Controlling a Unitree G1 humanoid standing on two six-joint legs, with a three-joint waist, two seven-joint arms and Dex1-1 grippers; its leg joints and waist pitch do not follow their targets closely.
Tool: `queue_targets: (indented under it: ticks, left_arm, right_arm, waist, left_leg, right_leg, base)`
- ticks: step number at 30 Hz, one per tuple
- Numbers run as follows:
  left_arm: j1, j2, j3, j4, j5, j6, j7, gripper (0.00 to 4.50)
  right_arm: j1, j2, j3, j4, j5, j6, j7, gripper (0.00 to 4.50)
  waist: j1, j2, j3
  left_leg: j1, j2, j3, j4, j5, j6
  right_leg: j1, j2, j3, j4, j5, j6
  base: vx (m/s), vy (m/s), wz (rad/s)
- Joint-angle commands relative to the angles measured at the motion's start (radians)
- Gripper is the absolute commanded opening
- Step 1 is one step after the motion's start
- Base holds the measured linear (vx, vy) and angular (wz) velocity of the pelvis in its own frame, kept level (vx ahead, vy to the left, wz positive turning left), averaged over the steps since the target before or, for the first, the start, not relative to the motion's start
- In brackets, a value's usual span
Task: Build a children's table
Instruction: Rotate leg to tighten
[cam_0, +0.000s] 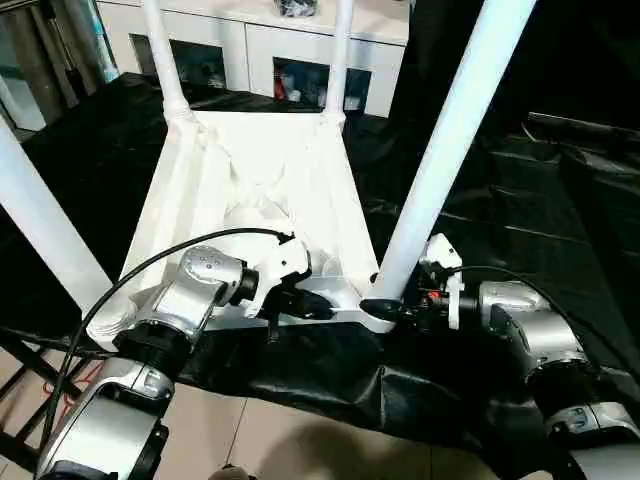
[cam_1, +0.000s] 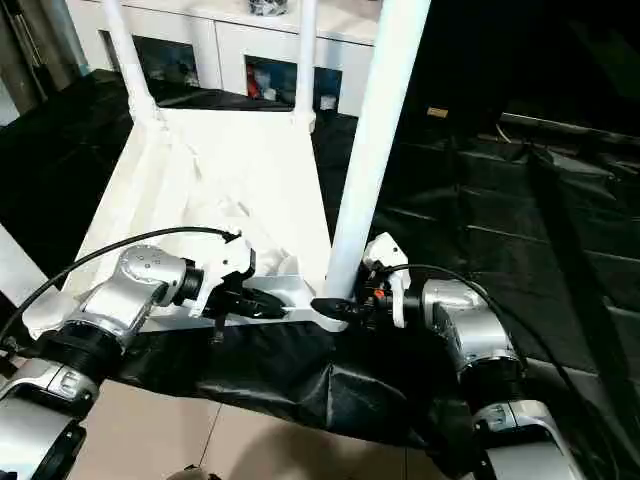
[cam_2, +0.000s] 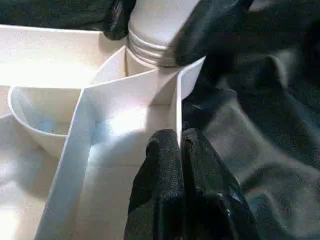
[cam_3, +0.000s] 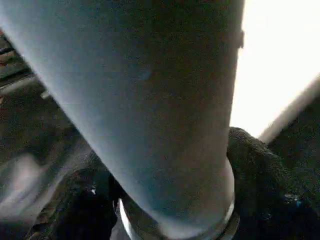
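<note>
We see the children's table (cam_0: 270, 190) lying upside down on a bench draped in black cloth (cam_0: 520, 220), its ribbed underside facing up and its four white legs standing up from the corner sockets. The near right leg (cam_0: 445, 150) rises from the near right corner socket, where a threaded band shows at its base in the left wrist view. Our right gripper (cam_0: 385, 308) has its black fingers (cam_3: 260, 170) clamped around the base of that leg, one on each side. Our left gripper (cam_0: 300, 305) sits at the near edge of the tabletop, its fingers (cam_2: 170, 170) pressed together against a thin rib of the underside. Beyond the bench stands a white cabinet (cam_0: 260, 45).
</note>
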Motion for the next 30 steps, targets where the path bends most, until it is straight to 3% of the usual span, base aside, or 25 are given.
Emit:
queue_targets:
  ticks: [1, 4, 8, 11, 13, 15, 17, 20, 23, 26, 30]
  left_arm:
    - [-0.026, -0.073, -0.004, -0.008, -0.018, 0.013, 0.073, 0.0]
    - [-0.04, -0.112, -0.003, 0.011, -0.004, 0.031, 0.142, 0.0]
    - [-0.057, -0.168, -0.008, 0.032, 0.015, 0.054, 0.228, 0.0]
    - [-0.056, -0.196, -0.022, 0.027, 0.031, 0.069, 0.261, 0.0]
    - [-0.055, -0.199, -0.026, 0.023, 0.033, 0.071, 0.264, 0.0]
    - [-0.051, -0.199, -0.029, 0.017, 0.032, 0.072, 0.26, 0.0]
    - [-0.047, -0.183, -0.03, 0.011, 0.027, 0.062, 0.225, 0.0]
    - [-0.046, -0.173, -0.03, 0.01, 0.024, 0.057, 0.206, 0.0]
    - [-0.037, -0.137, -0.037, -0.002, 0.01, 0.041, 0.14, 0.0]
    - [-0.029, -0.104, -0.039, -0.011, 0.003, 0.025, 0.078, 0.0]
    - [-0.026, -0.085, -0.038, -0.013, 0.003, 0.018, 0.053, 0.0]
  right_arm:
    - [-0.024, 0.06, 0.028, 0.056, -0.035, -0.011, -0.12, 2.66]
    - [-0.061, 0.108, -0.012, 0.134, -0.05, -0.014, -0.308, 2.66]
    - [-0.098, 0.172, -0.035, 0.198, -0.061, -0.021, -0.48, 2.66]
    - [-0.11, 0.214, -0.04, 0.205, -0.063, -0.053, -0.498, 3.38]
    - [-0.114, 0.22, -0.044, 0.205, -0.055, -0.059, -0.49, 3.46]
    - [-0.118, 0.219, -0.044, 0.203, -0.048, -0.071, -0.472, 3.55]
    - [-0.108, 0.188, 0.006, 0.177, -0.07, -0.093, -0.381, 3.89]
    - [-0.099, 0.171, 0.022, 0.158, -0.068, -0.095, -0.324, 3.89]
    - [-0.062, 0.113, 0.056, 0.082, -0.031, -0.089, -0.135, 3.89]
    - [-0.04, 0.062, 0.064, 0.035, -0.004, -0.067, -0.013, 3.89]
    - [-0.033, 0.034, 0.063, 0.016, 0.016, -0.042, 0.051, 3.76]
  waist:
    - [-0.008, -0.001, -0.054]
    - [-0.023, 0.0, -0.055]
    - [-0.03, 0.0, -0.056]
    - [-0.033, 0.002, -0.06]
    - [-0.031, 0.002, -0.062]
    - [-0.03, 0.001, -0.062]
    - [-0.029, 0.001, -0.061]
    - [-0.027, -0.001, -0.06]
    - [-0.02, -0.003, -0.062]
    - [-0.018, -0.003, -0.063]
    - [-0.01, 0.0, -0.061]
  left_leg:
    - [0.011, 0.03, -0.018, -0.066, -0.255, 0.006]
    - [0.013, 0.028, -0.021, -0.067, -0.278, -0.002]
    - [0.014, 0.027, -0.019, -0.066, -0.282, 0.001]
    - [0.012, 0.027, -0.017, -0.064, -0.253, 0.011]
    - [0.011, 0.027, -0.016, -0.063, -0.237, 0.024]
    - [0.008, 0.026, -0.015, -0.062, -0.228, 0.033]
    - [0.008, 0.026, -0.014, -0.062, -0.227, 0.042]
    - [0.007, 0.026, -0.015, -0.061, -0.23, 0.049]
    - [0.007, 0.027, -0.014, -0.06, -0.22, 0.061]
    - [0.007, 0.03, -0.014, -0.059, -0.201, 0.079]
    - [0.009, 0.035, -0.012, -0.059, -0.203, 0.073]
  right_leg:
    - [0.042, -0.072, 0.045, -0.087, -0.326, -0.19]
    - [0.04, -0.07, 0.045, -0.096, -0.382, -0.164]
    - [0.038, -0.068, 0.046, -0.097, -0.371, -0.165]
    - [0.04, -0.066, 0.047, -0.089, -0.286, -0.184]
    - [0.044, -0.066, 0.048, -0.085, -0.251, -0.194]
    - [0.046, -0.065, 0.048, -0.083, -0.229, -0.199]
    - [0.047, -0.065, 0.047, -0.083, -0.224, -0.204]
    - [0.049, -0.066, 0.047, -0.085, -0.234, -0.201]
    - [0.053, -0.065, 0.047, -0.083, -0.214, -0.203]
    - [0.051, -0.064, 0.047, -0.076, -0.165, -0.225]
    - [0.049, -0.066, 0.046, -0.075, -0.167, -0.239]
  base:
    - [0.0, 0.0, 0.0]
    - [0.0, 0.0, 0.0]
    - [0.0, 0.0, 0.0]
    - [0.0, 0.0, 0.0]
    - [0.0, 0.0, 0.0]
    - [0.0, 0.0, 0.0]
    - [0.0, 0.0, 0.0]
    - [0.0, 0.0, 0.0]
    - [0.0, 0.0, 0.0]
    - [0.0, 0.0, 0.0]
    - [0.0, 0.0, 0.0]
